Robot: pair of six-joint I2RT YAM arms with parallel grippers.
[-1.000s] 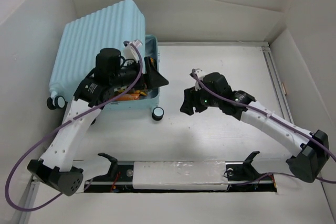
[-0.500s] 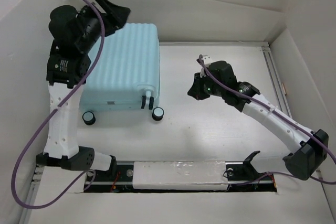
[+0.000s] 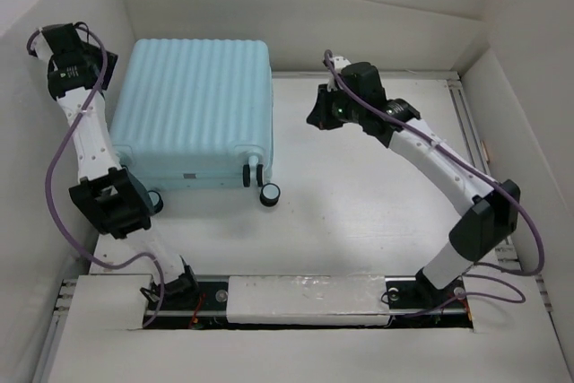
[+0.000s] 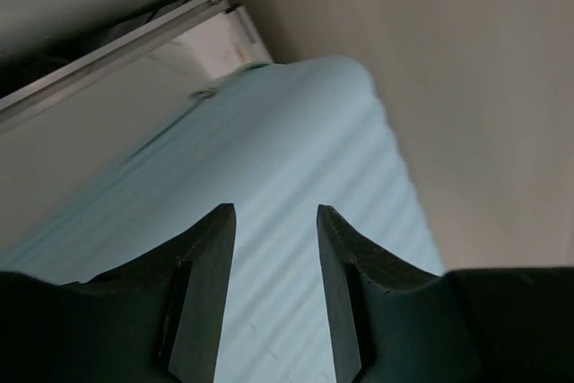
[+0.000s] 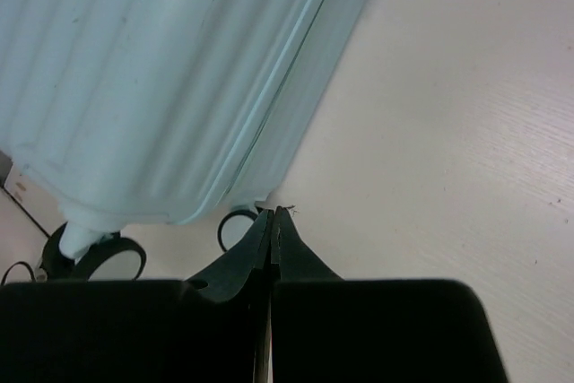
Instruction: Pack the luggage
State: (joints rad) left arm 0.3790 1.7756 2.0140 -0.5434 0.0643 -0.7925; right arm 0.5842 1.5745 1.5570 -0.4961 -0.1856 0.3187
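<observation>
Your suitcase lies shut at the far left of the counter, and neither pincer touches it.

The light-blue suitcase [image 3: 197, 114] rests flat on the counter [image 3: 377, 204], ribbed shell up, its wheels [image 3: 269, 194] toward the arms' bases and its left side close to the side wall [image 3: 31, 150]. Your left pincer [image 4: 273, 213] stands partly apart with nothing between its fingers, held beside the suitcase's left edge. That arm is folded up tall along the left wall, wrist high by the suitcase's far left corner. Your right pincer [image 5: 272, 213] is pressed together and empty, hovering just off the suitcase's right side with its tips aimed that way. That arm stretches long from its base across the right half of the counter.
</observation>
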